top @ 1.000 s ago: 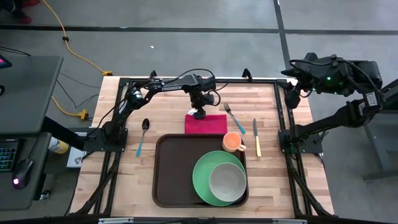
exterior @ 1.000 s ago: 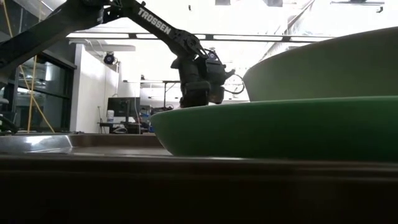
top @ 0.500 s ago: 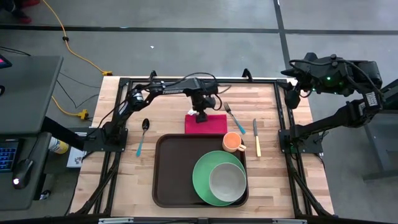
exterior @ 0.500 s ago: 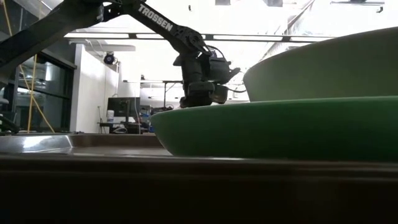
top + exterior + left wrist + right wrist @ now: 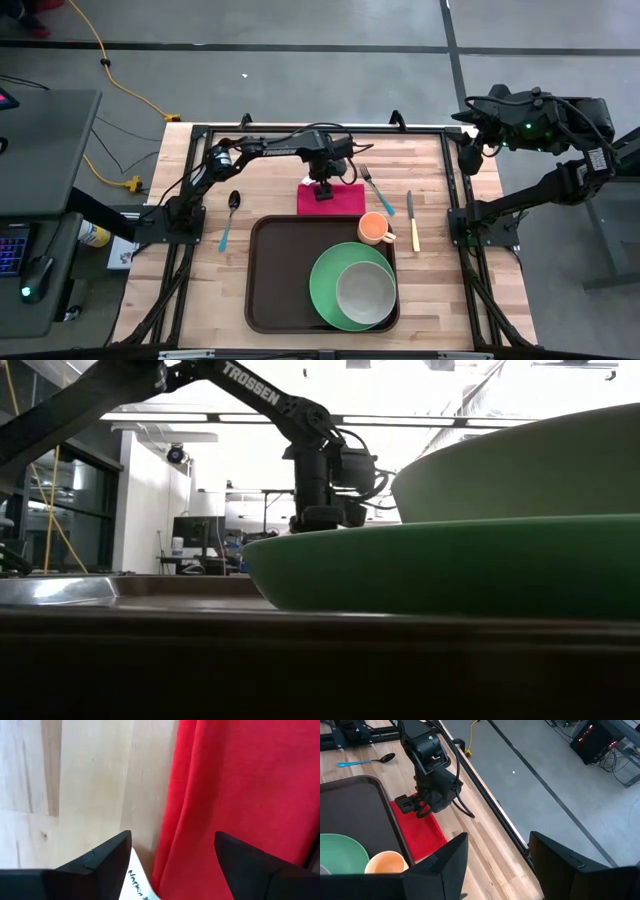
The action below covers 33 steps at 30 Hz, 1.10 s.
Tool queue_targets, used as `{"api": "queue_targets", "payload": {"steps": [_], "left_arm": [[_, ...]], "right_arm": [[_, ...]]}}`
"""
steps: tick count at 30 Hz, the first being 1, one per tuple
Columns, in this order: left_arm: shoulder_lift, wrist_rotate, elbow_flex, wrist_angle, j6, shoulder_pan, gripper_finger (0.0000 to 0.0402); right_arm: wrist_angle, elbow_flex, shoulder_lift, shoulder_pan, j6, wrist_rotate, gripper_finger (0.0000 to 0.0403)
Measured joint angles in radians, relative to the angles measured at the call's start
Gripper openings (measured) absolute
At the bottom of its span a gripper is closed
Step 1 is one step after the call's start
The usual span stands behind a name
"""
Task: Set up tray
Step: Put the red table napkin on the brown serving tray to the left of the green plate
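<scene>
The dark brown tray lies on the wooden table with a green plate, a pale bowl on the plate, and an orange cup in its far right corner. A red napkin lies flat on the table just beyond the tray's far rim. My left gripper points down over the napkin's far left part, open. In the left wrist view the napkin's edge runs between its fingers. My right gripper is open and raised high beyond the table's right edge.
A fork and a knife lie on the table right of the napkin. A blue-handled spoon lies left of the tray. In the low view the plate's rim hides the left gripper's fingertips.
My left gripper has stayed in place over the napkin's far part. Its wrist has tipped until the fingers point straight down. It has stayed open, and the napkin has not moved.
</scene>
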Motion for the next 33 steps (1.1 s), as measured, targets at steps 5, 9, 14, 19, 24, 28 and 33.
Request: {"api": "queue_targets", "payload": {"steps": [5,9,14,19,24,28,33], "left_arm": [[0.011,-0.008,-0.003,-0.01,-0.034,0.0,0.0315],[0.036,0.035,0.0,-0.002,-0.037,0.001,0.0315],[0.051,0.036,0.002,-0.012,-0.038,-0.001,0.0315],[0.053,0.078,-0.001,0.001,-0.04,0.003,0.0315],[0.056,0.15,-0.002,0.003,-0.015,0.018,0.0303],[0.057,0.147,-0.003,0.007,-0.011,0.017,0.0272],[0.057,0.135,-0.003,0.011,-0.007,0.014,0.024]], "right_arm": [[0.0,0.0,0.0,0.0,0.0,0.0,0.0191],[0.0,0.0,0.0,0.0,0.0,0.0,0.0191],[0.0,0.0,0.0,0.0,0.0,-0.007,0.0191],[0.0,0.0,0.0,0.0,0.0,-0.019,0.0191],[0.0,0.0,0.0,0.0,0.0,-0.019,0.0191],[0.0,0.0,0.0,0.0,0.0,-0.027,0.0191],[0.0,0.0,0.0,0.0,0.001,-0.041,0.0191]]}}
